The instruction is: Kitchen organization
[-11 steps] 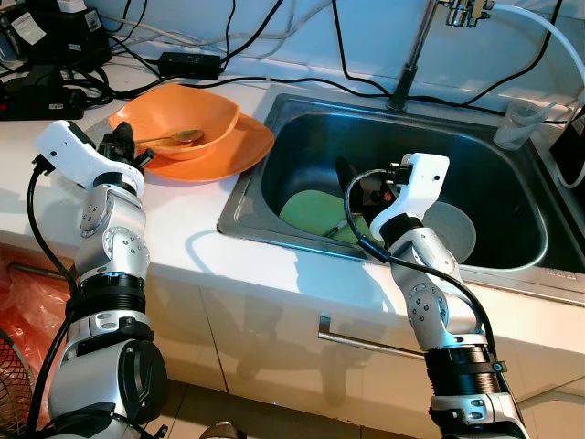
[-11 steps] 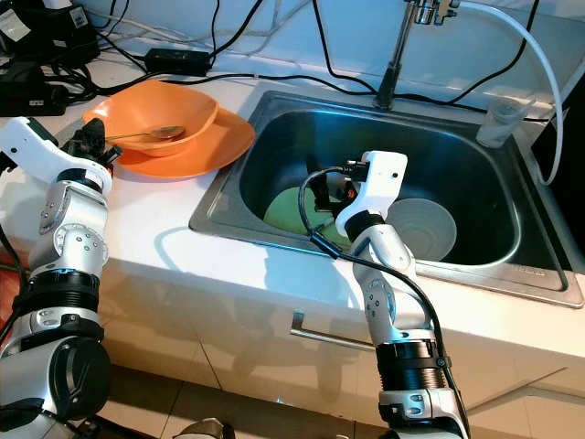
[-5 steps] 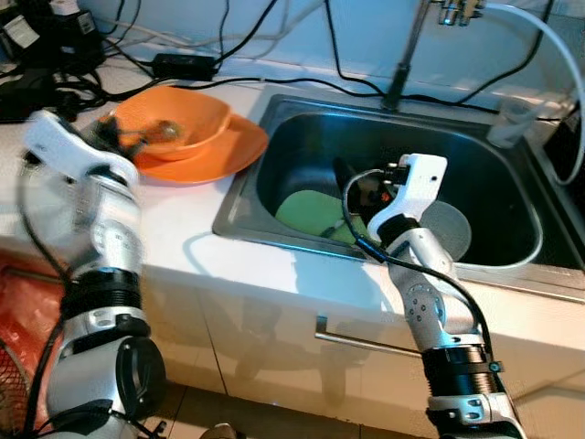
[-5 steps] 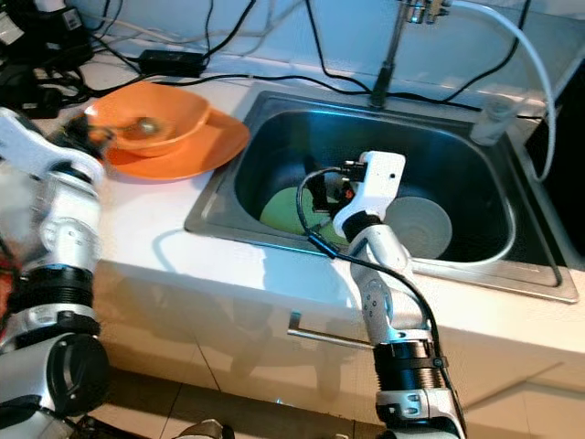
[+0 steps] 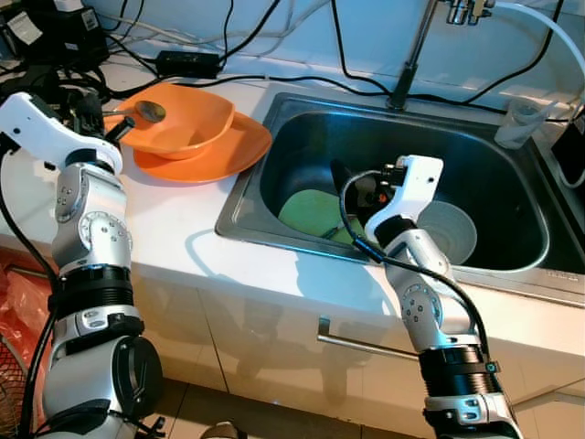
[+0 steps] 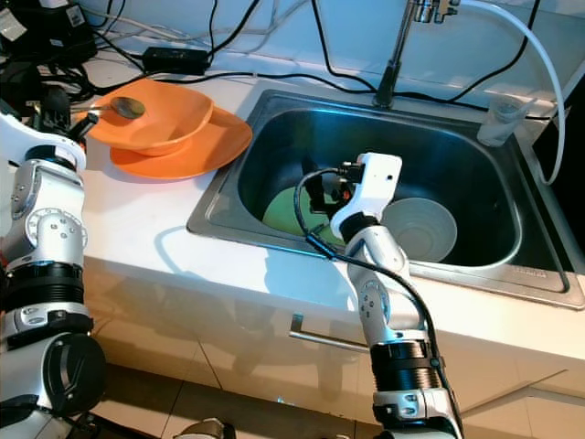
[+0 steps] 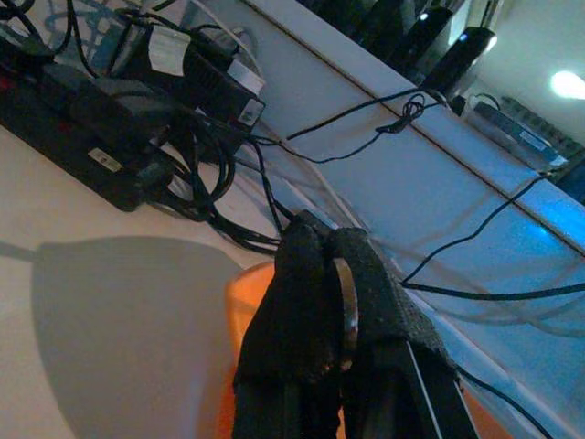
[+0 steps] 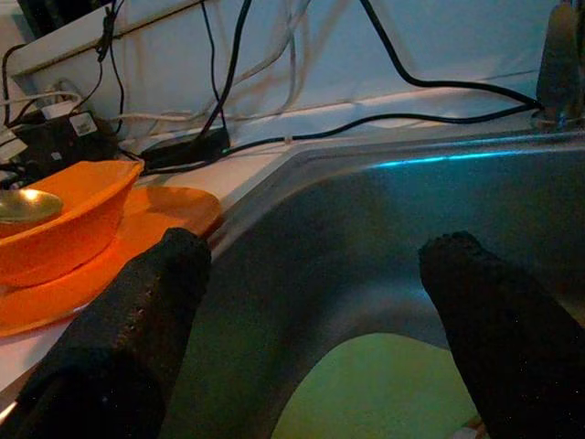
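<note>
Left wrist view: we are pinching the spoon (image 7: 345,306) in our left tool (image 7: 322,302) above the orange bowl (image 5: 178,123), likely sink-bound next, while our right tool (image 8: 311,311) is gaping over the sink (image 5: 274,114)

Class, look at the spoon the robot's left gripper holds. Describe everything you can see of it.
The spoon looks like shiny metal, with a rounded oval bowl and a thin handle. The left gripper is shut on the handle, whose edge shows between the black fingers in the left wrist view. The spoon's bowl hangs above the rim of the orange bowl, which sits on an orange plate.
</note>
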You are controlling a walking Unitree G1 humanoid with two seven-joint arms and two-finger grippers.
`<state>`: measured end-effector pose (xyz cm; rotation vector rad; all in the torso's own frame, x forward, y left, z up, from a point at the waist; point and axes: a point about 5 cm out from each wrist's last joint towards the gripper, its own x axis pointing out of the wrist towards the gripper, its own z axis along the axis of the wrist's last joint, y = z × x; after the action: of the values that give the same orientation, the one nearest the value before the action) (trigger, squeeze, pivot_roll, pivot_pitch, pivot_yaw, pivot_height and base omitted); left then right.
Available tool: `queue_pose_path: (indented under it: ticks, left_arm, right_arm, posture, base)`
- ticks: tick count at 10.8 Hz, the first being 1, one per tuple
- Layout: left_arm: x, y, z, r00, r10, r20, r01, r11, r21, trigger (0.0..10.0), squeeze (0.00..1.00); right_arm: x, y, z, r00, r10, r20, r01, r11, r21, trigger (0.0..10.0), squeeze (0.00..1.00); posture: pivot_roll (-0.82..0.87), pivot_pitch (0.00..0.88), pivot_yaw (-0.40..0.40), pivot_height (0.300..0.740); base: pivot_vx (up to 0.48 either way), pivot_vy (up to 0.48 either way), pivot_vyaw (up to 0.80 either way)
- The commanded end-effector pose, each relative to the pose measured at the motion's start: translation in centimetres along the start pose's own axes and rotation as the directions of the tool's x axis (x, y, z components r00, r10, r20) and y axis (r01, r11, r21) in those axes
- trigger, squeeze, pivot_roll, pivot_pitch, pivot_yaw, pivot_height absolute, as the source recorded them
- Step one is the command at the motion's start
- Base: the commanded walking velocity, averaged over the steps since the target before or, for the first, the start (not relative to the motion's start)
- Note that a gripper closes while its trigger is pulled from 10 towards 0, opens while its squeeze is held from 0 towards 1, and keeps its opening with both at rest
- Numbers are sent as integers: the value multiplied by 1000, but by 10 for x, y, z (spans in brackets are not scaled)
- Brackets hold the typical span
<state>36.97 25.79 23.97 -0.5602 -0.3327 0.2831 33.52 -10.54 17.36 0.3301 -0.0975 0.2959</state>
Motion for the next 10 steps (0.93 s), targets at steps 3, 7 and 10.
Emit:
queue_pose_path:
  ticks: [3,7,10]
  left_arm:
    - [-1,-6,-1,1000,-17,-16,17,1000,-9,0,0]
    - [-2,-15,-5,997,-64,-34,64,998,9,0,0]
    - [-3,-22,-8,995,-87,-44,87,996,5,0,0]
  right_arm:
    - [2,-3,3,1000,-14,19,14,1000,6,10000,0]
    - [3,-4,4,1000,-19,23,19,1000,9,10000,0]
    - [3,-5,4,999,-22,27,22,1000,10,10000,0]
  posture:
    - [98,40,-16,740]
    - [98,38,-13,740]
    - [95,34,-11,740]
  base:
    - [0,0,0]
    - [0,0,0]
    - [0,0,0]
